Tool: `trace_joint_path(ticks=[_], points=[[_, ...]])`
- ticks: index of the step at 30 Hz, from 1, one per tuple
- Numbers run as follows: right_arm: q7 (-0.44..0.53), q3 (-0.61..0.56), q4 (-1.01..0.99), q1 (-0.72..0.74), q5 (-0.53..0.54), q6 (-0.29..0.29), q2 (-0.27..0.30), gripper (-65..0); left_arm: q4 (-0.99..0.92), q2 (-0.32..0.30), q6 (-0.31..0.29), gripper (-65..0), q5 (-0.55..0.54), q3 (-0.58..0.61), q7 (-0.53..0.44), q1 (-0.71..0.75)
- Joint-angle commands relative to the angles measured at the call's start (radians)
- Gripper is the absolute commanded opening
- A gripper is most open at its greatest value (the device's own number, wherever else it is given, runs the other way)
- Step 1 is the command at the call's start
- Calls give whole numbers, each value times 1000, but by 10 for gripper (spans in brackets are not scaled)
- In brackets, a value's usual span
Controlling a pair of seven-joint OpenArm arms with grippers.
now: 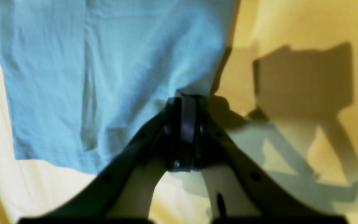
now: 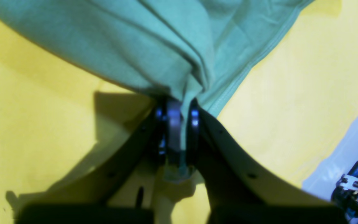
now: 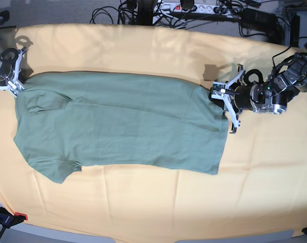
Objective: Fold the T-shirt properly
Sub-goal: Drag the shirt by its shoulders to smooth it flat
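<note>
Two arms grip the T-shirt (image 3: 123, 126) at opposite ends as it lies spread lengthwise on the yellow-orange cloth (image 3: 158, 202) covering the bench. The garment sits nearer the far edge than the near edge, hem toward one end of the bench and sleeves and collar toward the other. The left gripper (image 3: 214, 92) meets the far hem corner; in the left wrist view its fingers (image 1: 187, 118) are pressed together with the fabric corner (image 1: 194, 88) running in between them, and the arm's shadow (image 1: 303, 77) falls on the cloth beside it. The right gripper (image 3: 15, 87) stands at the far shoulder corner; in the right wrist view its fingers (image 2: 174, 124) are clamped on a bunched fold of the shirt (image 2: 191, 77), with a stitched edge (image 2: 253, 62) trailing away from the pinch. Cables and a power strip (image 3: 193, 7) lie beyond the bench's far edge.
</note>
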Motion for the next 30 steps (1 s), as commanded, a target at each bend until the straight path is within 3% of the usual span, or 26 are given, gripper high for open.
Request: trace_joint_path(ticks=[1,6,10,14,18,25,30], points=[[6,9,22,2,9,16,35,-650,19,-27,10,-650,-5,-12,-8,-41],[-46,9,58,2,89,60,93,-650,46,-72,1,-650,-53,-12,-8,-92],[-98,9,86,2,171,67,152,-650,69,-102,-111,-650,-119,-12,-8,-98],[-151,9,91,-17,248,67,206,-650,90,-129,-112,-650,-157,-12,-8,-98],[-158,9,93,-87,251,67,251,-650,93,-158,-112,-650,-157,-12,-16,-98],[-160,9,93,-120,251,67,256,-650,146,-210,-112,-650,-217,-12,-38,-81],[-178,9,93,-120,252,67,255,-650,212,-273,-112,-650,-191,-12,-38,-10]])
